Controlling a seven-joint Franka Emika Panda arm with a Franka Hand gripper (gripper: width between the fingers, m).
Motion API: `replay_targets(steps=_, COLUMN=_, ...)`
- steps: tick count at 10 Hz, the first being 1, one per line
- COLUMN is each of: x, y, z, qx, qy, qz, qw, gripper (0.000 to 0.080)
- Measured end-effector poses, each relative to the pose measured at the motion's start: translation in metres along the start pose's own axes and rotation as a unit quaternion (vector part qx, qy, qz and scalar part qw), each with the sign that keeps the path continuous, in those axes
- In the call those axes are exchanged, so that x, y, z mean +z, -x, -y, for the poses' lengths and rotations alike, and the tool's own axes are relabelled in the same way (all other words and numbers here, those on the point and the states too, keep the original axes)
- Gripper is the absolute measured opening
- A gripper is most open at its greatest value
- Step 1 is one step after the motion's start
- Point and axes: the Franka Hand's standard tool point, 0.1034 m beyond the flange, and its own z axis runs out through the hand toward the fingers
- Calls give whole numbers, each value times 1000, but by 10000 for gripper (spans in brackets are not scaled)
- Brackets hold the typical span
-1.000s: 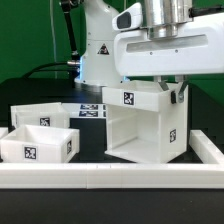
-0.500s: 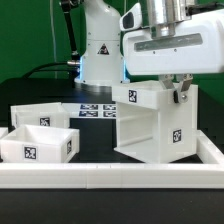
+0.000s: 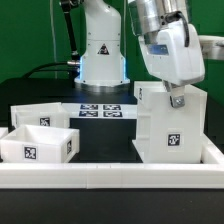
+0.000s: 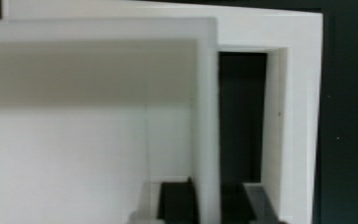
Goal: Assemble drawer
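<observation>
The drawer's large white housing point(image 3: 170, 125) stands at the exterior view's right, a tag on its front face. My gripper point(image 3: 178, 97) comes down on its top edge, with the wrist tilted. In the wrist view my two dark fingers point(image 4: 176, 203) straddle one thin white wall of the housing point(image 4: 87, 120), and the gripper point(image 4: 222, 205) is shut on it. Two small open-topped white trays lie at the exterior view's left, one behind point(image 3: 45, 115) and one in front point(image 3: 40, 143), each tagged. I cannot tell whether the housing rests on the table.
A long low white rail point(image 3: 110, 175) runs along the front and turns up at the exterior view's right, close to the housing. The marker board point(image 3: 100, 110) lies on the black table in front of the arm's base point(image 3: 100, 55).
The housing has turned with my gripper, so a narrower face with a tag shows. My wrist has tilted. The trays have not moved.
</observation>
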Motion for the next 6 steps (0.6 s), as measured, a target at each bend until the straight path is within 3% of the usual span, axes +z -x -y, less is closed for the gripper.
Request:
replay_targets(steps=3, x=5, y=7, z=17, qx=-7, qy=4, qz=9, qw=1000, gripper=38)
replay_targets(steps=6, x=6, y=8, z=32, qx=-6, qy=-3, qz=11, qw=1000, gripper=38)
